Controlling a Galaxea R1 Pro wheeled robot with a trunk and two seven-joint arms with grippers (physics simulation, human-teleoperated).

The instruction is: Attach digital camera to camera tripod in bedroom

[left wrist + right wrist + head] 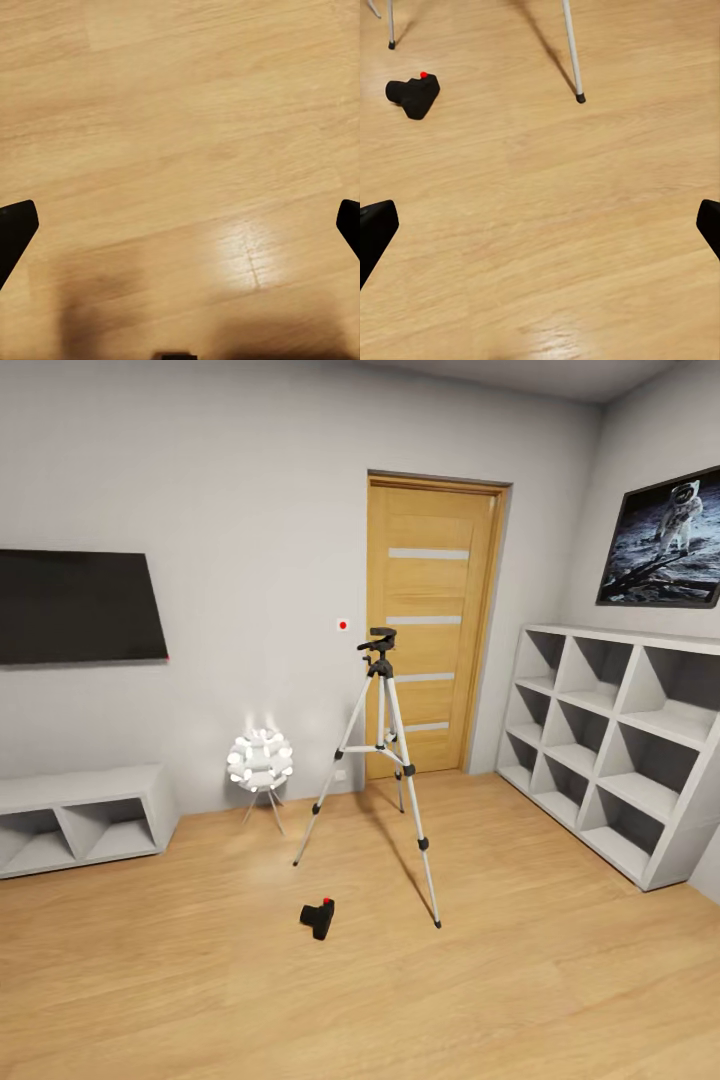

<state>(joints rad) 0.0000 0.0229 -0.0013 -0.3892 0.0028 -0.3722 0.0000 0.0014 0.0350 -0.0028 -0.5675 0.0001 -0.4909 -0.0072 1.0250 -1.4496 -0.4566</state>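
Black and small, the digital camera point(318, 918) lay on the light wood floor point(560, 1000) of the bedroom, between the two nearer legs of the camera tripod point(383, 760) and a little toward the robot, touching neither leg. It rested tilted on its side, lens pointing out to one side and its red button catching the light. From the right wrist view I could see it point(412, 96) well ahead of the right gripper point(540, 225), with one tripod foot point(580, 97) standing off beside it.

By my guess it would handle as a stiff, fairly light lump, hard-shelled and a bit slick, and likely to skid on the boards if nudged. The boxy body across its flat sides looked the place to pinch it, not the round lens, which might roll out of the fingers. The tripod seemed tall and spindly, so I judged it easy to tip if bumped near the head.

Both grippers hung spread wide and empty over bare floor, the left gripper point(180, 225) showing just its two dark fingertips at the edges of its view.

Counting up: one camera, one tripod with three silver legs, one wooden door point(430, 625), one spiky white lamp point(260, 760), one wall screen point(78, 606), one astronaut picture point(665, 540), two white shelf units.
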